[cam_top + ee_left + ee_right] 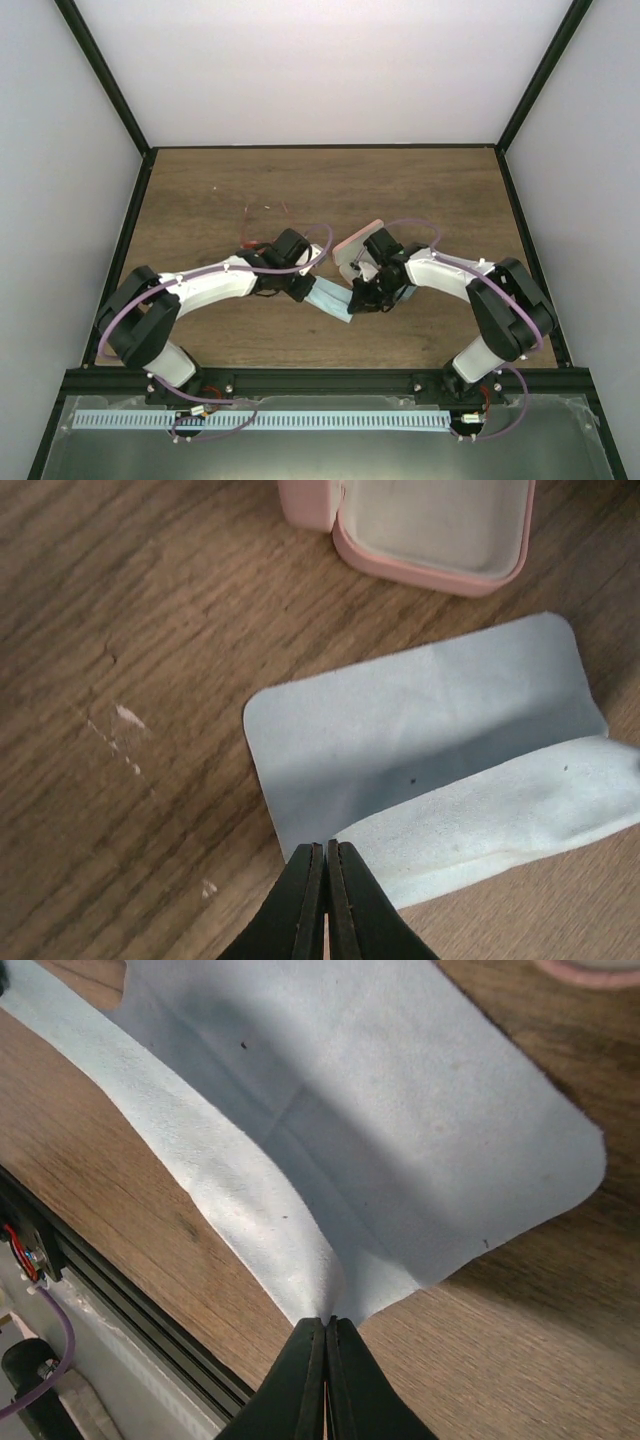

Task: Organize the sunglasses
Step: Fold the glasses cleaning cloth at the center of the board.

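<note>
Cloth, light blue and partly folded, is hanging between both grippers near the middle of the table. The left gripper is pressing its jaws together on the cloth's near corner. In its wrist view the black fingers are meeting at 6 o'clock, and a flap is folding away from them toward 3 o'clock. The right gripper is likewise pinching the cloth, jaws tight on an edge. In its wrist view a raised crease is running from the tips toward 11 o'clock. A pink case is lying open just beyond the cloth, at 12 o'clock from it, with its pale lining facing up. Sunglasses, a thin reddish pair, are lying on the bare wood at 11 o'clock from the left gripper. They are sitting apart from the cloth and the case, and neither gripper is touching them.
</note>
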